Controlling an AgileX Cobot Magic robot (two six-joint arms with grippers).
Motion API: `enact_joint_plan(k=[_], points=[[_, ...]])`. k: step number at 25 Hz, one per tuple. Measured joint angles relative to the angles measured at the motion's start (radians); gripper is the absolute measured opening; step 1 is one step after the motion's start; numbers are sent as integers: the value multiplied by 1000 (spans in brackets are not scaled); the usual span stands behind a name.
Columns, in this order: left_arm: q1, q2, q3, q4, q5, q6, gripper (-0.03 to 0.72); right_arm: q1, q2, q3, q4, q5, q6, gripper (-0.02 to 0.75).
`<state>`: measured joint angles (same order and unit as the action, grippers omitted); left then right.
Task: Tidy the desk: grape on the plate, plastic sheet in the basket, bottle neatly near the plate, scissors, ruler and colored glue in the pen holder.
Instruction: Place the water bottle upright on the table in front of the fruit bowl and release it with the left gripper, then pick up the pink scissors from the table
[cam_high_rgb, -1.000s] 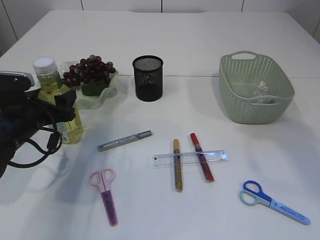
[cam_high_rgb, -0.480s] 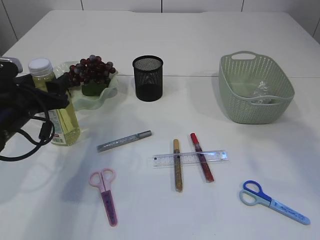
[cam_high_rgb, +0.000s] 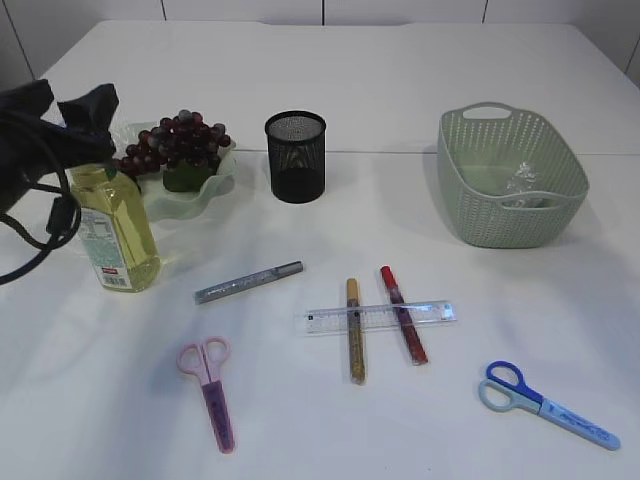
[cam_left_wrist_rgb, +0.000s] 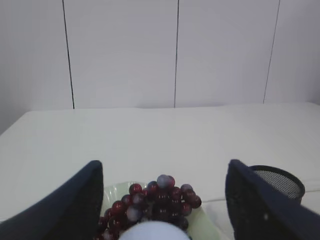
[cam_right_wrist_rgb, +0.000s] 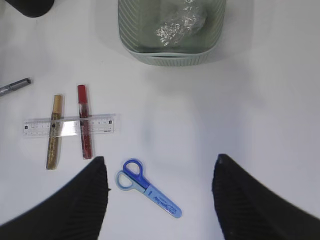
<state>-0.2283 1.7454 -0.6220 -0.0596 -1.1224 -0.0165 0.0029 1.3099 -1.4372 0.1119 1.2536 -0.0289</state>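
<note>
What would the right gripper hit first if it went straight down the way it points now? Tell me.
Most likely bare table. The right gripper points down with open fingers; nothing lies between them. The blue scissors sit just left of that line, so depth permitting, they might be clipped.

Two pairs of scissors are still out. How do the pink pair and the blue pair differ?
The pink scissors lie front left with handles toward the far side and blades pointing to the near edge; the blue scissors lie front right, slanted, blades pointing right. The pink pair's blade cover is purple, the blue pair's light blue. Both lie flat, closed, outside the pen holder.
</note>
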Motion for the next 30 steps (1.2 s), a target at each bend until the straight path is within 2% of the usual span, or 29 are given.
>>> enact_joint_plan(k=[4, 9, 19, 23, 26, 30], points=[[0, -110, 0, 0, 118, 2, 551, 0, 0, 0, 0, 0, -15, 512], [0, -276, 3, -2, 362, 0, 550, 0, 0, 0, 0, 0, -27, 512], [-13, -744, 7, -32, 1080, 0, 547, 0, 0, 0, 85, 0, -32, 512], [-17, -932, -22, -46, 1393, 0, 505, 0, 0, 0, 97, 0, -35, 512], [-17, -1000, -69, -72, 1636, 0, 461, 0, 0, 0, 111, 0, -35, 512], [-17, -1017, -146, -139, 1904, 0, 445, 0, 0, 0, 137, 0, -37, 512]])
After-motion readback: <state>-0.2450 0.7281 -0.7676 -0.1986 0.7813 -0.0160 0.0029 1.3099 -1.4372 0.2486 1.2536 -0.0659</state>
